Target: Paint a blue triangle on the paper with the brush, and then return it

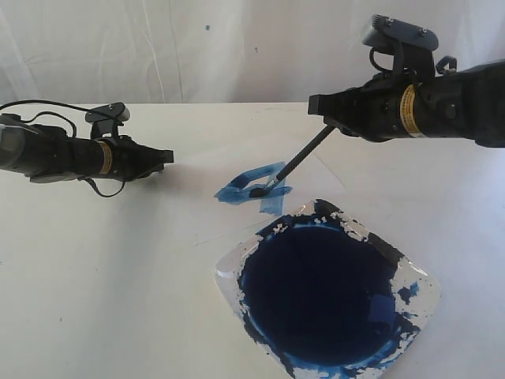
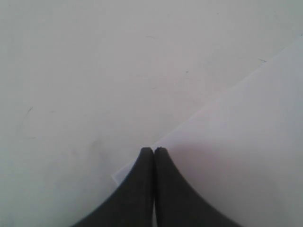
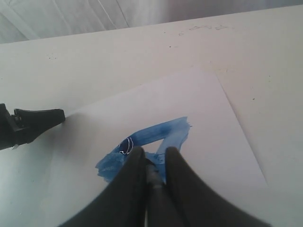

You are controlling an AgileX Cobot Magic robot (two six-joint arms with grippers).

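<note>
My right gripper (image 1: 322,109) (image 3: 152,151) is shut on the black handle of the brush (image 1: 304,155) (image 3: 152,176). The brush slants down so that its dark bristles touch the blue triangle (image 1: 256,189) (image 3: 163,135), a streaky outline on the paper (image 1: 207,212) (image 3: 213,113). At the paper's left corner (image 2: 236,142), my left gripper (image 1: 163,155) (image 2: 154,150) is shut, low over the sheet with nothing visible between its fingers. It also shows in the right wrist view as a black tip (image 3: 45,118) at the paper's edge.
A clear square dish (image 1: 418,296), its rim smeared with paint, holds a large dark-blue pool just in front of the paper. White tabletop (image 1: 95,276) surrounds everything, and a white cloth backdrop hangs behind.
</note>
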